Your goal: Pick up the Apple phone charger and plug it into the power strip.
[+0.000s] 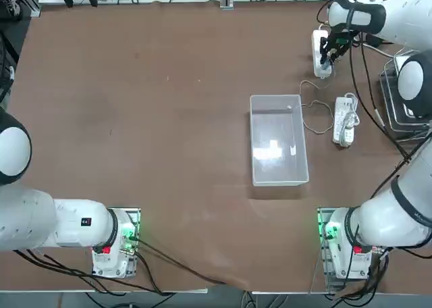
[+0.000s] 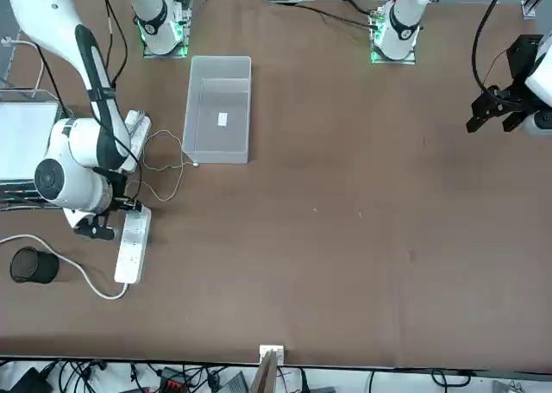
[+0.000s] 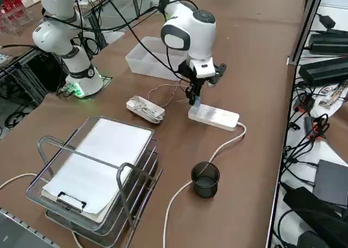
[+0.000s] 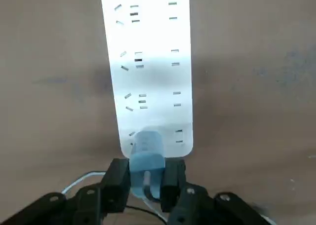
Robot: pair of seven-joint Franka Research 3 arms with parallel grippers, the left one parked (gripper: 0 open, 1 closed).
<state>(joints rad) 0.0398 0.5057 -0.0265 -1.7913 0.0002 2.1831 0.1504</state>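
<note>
Your right tool (image 4: pixel 146 185) grips the charger (image 4: pixel 146 158) over the power strip's (image 4: pixel 148 62) end socket; keep it upright and press straight down.

The Apple phone charger (image 4: pixel 146 158), a small pale block, sits upright between my right gripper (image 4: pixel 145 181) fingers, over the near end socket; the power strip (image 4: pixel 148 62) lies flat, stretching away beneath my gripper.

Brown table (image 1: pixel 169 119) carries: clear bin (image 1: pixel 278 150), power strip (image 3: pixel 213 116), cord-wound white bar (image 1: pixel 344 121), black cup (image 3: pixel 205 179), wire tray (image 3: pixel 98 177).
</note>
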